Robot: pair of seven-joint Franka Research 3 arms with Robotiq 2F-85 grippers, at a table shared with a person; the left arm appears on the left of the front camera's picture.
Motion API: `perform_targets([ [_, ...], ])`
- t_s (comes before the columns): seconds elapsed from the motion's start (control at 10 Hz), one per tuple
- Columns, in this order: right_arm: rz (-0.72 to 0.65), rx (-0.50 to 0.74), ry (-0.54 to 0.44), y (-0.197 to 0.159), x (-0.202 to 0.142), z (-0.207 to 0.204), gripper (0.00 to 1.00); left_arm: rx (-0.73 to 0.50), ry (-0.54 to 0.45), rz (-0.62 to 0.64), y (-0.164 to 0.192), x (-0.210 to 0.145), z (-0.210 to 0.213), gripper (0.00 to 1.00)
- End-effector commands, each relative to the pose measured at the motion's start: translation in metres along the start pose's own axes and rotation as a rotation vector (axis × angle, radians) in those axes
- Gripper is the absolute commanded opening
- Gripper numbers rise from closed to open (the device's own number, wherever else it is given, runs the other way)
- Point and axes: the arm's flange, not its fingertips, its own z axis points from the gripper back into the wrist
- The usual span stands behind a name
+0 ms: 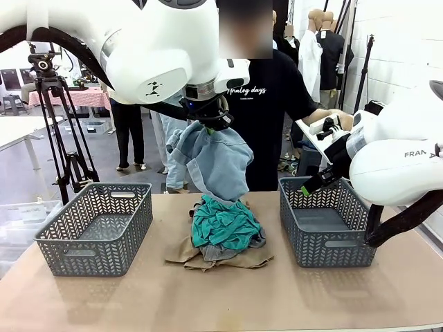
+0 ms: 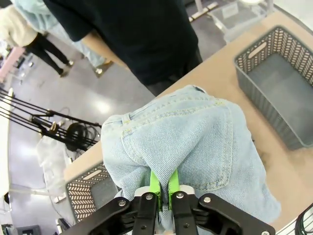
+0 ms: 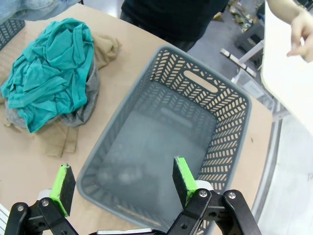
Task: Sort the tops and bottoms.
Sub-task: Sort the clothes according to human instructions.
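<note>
left gripper (image 2: pixel 160 193) clamps the denim bottoms (image 1: pixel 211 160) aloft above the pile; next, carry to a basket (image 1: pixel 97 228). right gripper (image 3: pixel 120 183) gapes empty.

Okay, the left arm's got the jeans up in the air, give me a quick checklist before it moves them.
1. Left end effector shut on the denim bottoms: ok.
2. Denim's hem off the teal top: cannot tell.
3. Left basket has room: ok.
4. Right basket has room: ok.
5. Right end effector open, holding nothing: ok.
6. Person's hand away from the pile: ok.
</note>
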Motion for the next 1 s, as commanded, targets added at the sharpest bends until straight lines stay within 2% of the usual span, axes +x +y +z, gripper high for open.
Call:
perform_targets([
  [0.0, -0.004, -0.001, -0.009, -0.0011, -0.0001, -0.0029, 1.0, -0.003, -0.004, -0.003, 0.0042, 0.0023, 0.0055, 0.0],
  [0.9, -0.004, -0.001, -0.009, -0.0011, -0.0001, -0.0029, 1.0, -0.003, -0.004, -0.003, 0.0042, 0.0023, 0.0055, 0.0],
])
